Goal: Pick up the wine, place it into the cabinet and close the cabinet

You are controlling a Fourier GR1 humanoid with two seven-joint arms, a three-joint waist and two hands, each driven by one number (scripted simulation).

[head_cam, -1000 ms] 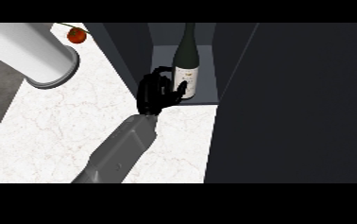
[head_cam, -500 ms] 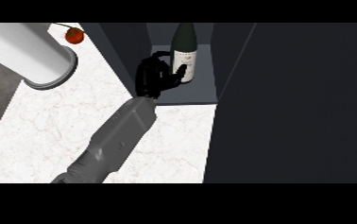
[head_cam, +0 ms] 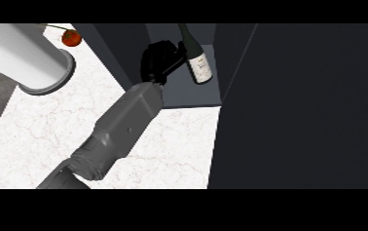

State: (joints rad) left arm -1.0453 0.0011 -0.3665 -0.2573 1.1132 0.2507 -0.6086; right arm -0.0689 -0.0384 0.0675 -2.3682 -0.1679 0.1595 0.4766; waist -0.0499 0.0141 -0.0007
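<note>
The wine bottle (head_cam: 197, 59) carries a pale label, but nothing printed on it can be read.

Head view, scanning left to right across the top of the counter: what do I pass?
Pale grey cylinder → small red fruit with stem → black hand → dark glass wine bottle with white label → dark open cabinet door.

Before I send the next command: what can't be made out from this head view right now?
- Whether the hand grips the wine bottle: black fingers against the dark cabinet interior hide the contact.
- Which hand it is: only one forearm shows.
- The bottle's top: cut off by the view's upper edge.
- The cabinet door: runs off the right edge, hinge unseen.
- The grey cylinder at left: top cut off.
</note>
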